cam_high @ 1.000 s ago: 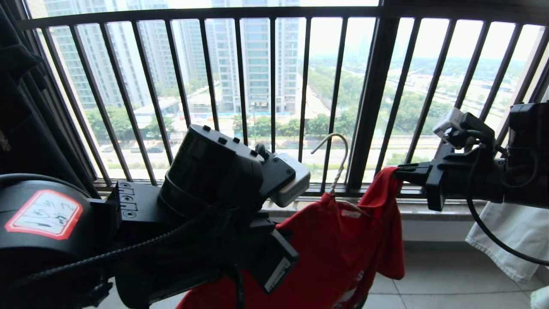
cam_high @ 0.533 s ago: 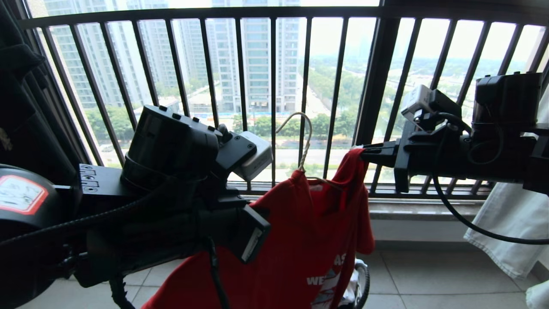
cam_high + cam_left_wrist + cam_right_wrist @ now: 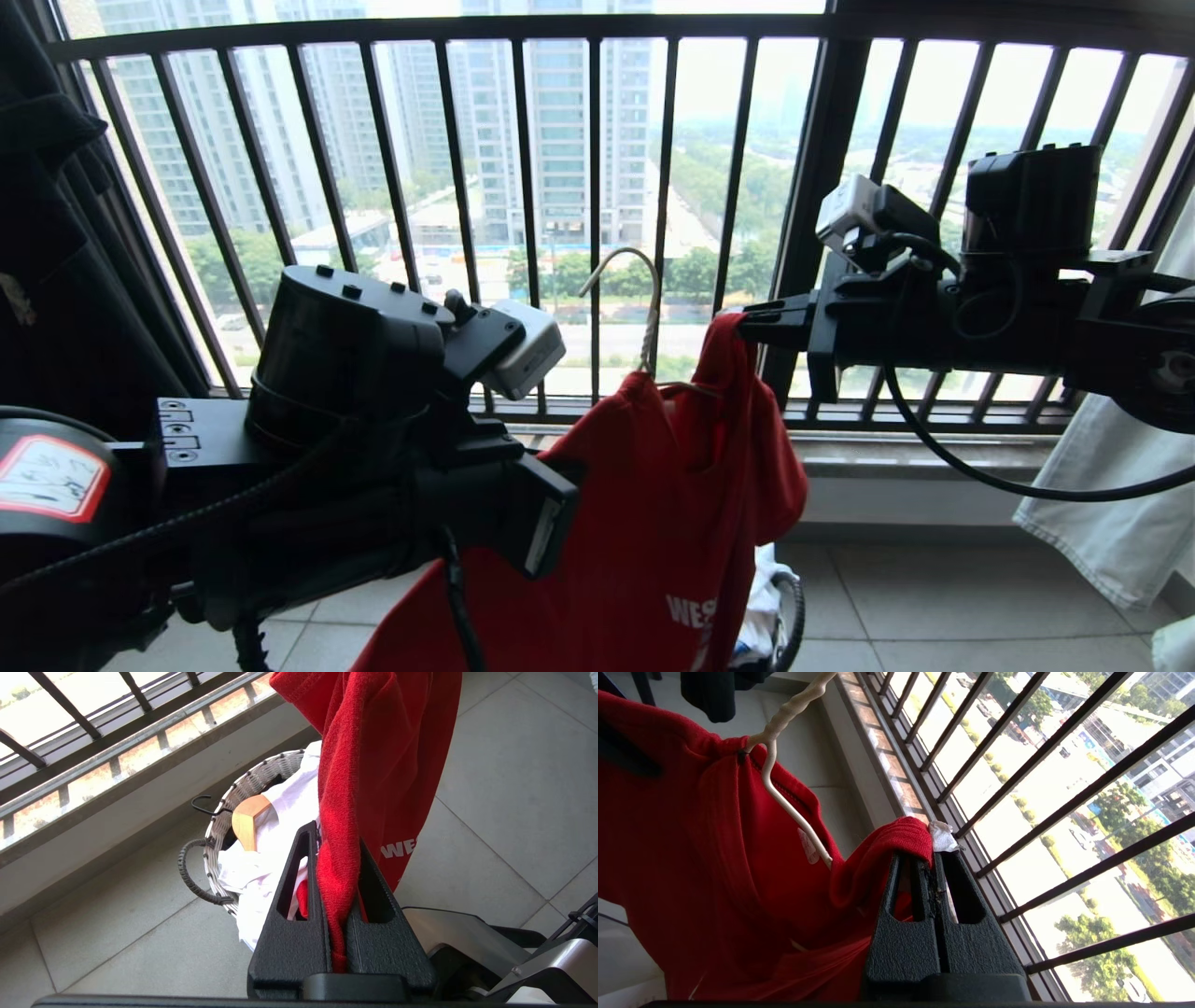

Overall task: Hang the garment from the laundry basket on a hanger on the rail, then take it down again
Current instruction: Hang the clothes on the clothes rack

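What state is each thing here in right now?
Red T-shirt: held up, hanger threaded through its neck.
Wire hanger: inside the shirt, hook free.
Left end effector: shut on shirt fabric.
Right end effector: shut on the shirt's edge.
Laundry basket: on the floor, holding white laundry.

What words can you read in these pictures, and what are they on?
"WES": white letters on the red T-shirt, cut off by a fold of the shirt in the head view; the left wrist view shows "WE".
Handwriting on the red-edged white sticker on the robot's left arm: too blurred to read.
Small white label on the left arm: too small to read.
White neck label on the T-shirt: no readable text.
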